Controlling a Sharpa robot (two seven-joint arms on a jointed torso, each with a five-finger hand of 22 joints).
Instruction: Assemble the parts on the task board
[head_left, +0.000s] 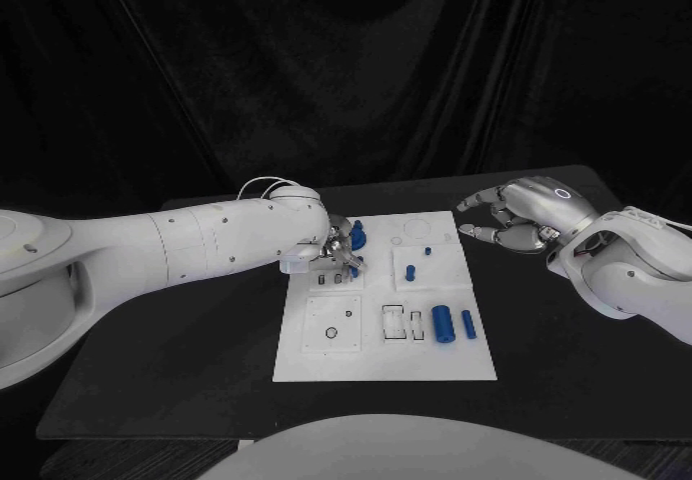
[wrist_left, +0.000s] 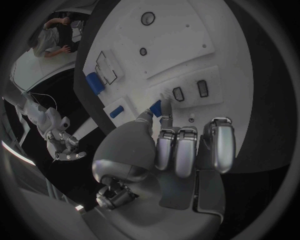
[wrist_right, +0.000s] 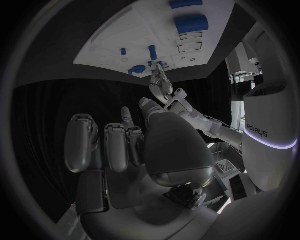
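1. Board (head_left: 378, 352): a white plate, laid flat at the middle of the black table (head_left: 173, 380), within reach of both arms. Outlined slots and small holes are seen on it; some are unfilled, so the assembly is judged incomplete.

2. Left hand (head_left: 335, 256): brought over the board's far left part, fingers pointed down. A blue part (wrist_left: 155, 107) is seen at its fingertips in the left wrist view, apparently pinched between thumb and a finger, the other fingers curled alongside. The low, fingers-down pose is judged to suit setting the piece into a seat on the board; which seat is meant cannot be told.

3. Right hand (head_left: 522, 212): held above the table just beyond the board's far right corner, touching nothing. The fingers are loosely curled, with nothing between them. It is judged to be kept aside so that the left hand's work is left unobstructed.

4. Blue cylinder (head_left: 443, 324): laid on its side on the board's right part, near side. A slimmer blue rod (head_left: 467, 323) is laid just beside it, parallel. Both are loose and judged to be awaiting pickup.

5. Blue peg (head_left: 410, 272): seen small near the board's middle; whether it is seated or merely lying there cannot be told.
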